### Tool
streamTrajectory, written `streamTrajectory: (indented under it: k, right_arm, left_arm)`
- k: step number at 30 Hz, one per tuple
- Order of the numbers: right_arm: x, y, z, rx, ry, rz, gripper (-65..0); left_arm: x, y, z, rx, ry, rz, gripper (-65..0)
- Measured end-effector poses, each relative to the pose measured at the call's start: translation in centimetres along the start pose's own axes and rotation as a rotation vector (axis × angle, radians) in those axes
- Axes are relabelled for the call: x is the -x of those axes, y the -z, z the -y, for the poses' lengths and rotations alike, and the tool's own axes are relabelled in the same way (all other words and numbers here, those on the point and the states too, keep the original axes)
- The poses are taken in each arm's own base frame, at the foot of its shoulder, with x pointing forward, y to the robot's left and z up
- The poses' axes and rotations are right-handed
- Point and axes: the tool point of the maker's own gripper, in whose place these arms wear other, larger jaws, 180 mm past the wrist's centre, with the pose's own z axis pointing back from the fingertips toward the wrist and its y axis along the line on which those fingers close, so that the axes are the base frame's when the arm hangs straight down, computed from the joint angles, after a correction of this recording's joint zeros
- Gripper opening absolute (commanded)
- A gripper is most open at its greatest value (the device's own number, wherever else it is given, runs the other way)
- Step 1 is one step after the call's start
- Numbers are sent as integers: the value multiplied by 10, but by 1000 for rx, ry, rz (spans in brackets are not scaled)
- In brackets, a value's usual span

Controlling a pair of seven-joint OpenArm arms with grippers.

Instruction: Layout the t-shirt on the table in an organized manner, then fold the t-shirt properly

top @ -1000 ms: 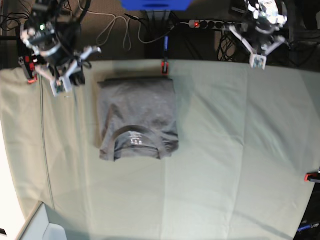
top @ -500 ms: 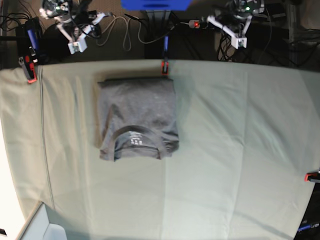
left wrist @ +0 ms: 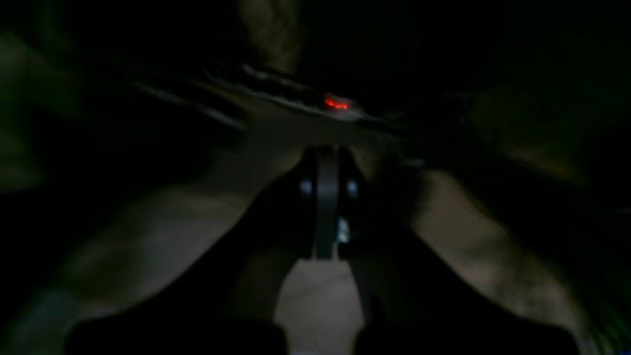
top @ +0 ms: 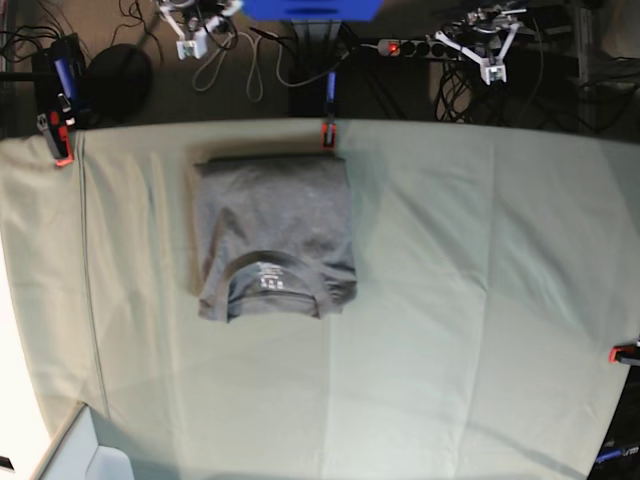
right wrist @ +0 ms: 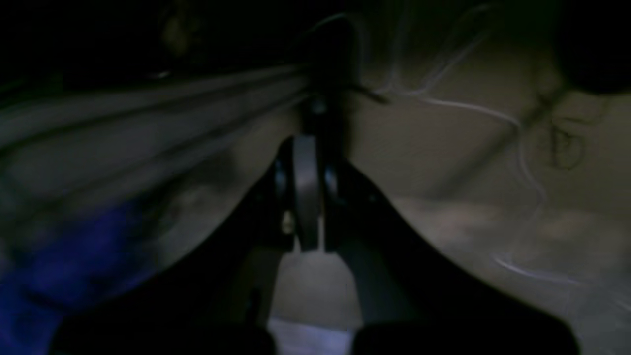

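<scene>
The dark grey t-shirt [top: 272,232] lies folded into a compact rectangle on the table [top: 450,300], toward the back left, collar and white neck label facing the front. Both arms are pulled back beyond the table's far edge, well away from the shirt. In the base view my left gripper [top: 493,70] hangs at the top right and my right gripper [top: 189,45] at the top left. In the left wrist view the left gripper [left wrist: 325,162] is shut and empty. The right wrist view shows the right gripper [right wrist: 308,153] shut with nothing in it.
Red clamps [top: 327,133] [top: 60,140] pin the pale green cloth at the back edge, and another clamp [top: 626,352] sits at the right. Behind the table are cables [top: 235,60], a power strip with a red light [top: 395,47] and a blue box [top: 312,8].
Both arms have withdrawn from the table's back corners to behind its far edge, and their jaws have closed fully. The folded t-shirt has not moved.
</scene>
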Motion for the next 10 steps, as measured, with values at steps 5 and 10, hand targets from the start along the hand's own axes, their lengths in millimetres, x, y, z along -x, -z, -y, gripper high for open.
streamTrajectory:
  k: [5, 10]
  right_arm:
    - [-7, -10, 59, 268, -101, 59, -650]
    - [-26, -10, 70, 381, -148, 90, -650]
  left_arm:
    - [23, -1, 14, 1, 86, -102, -648]
    - [27, -1, 56, 69, 86, -134, -648]
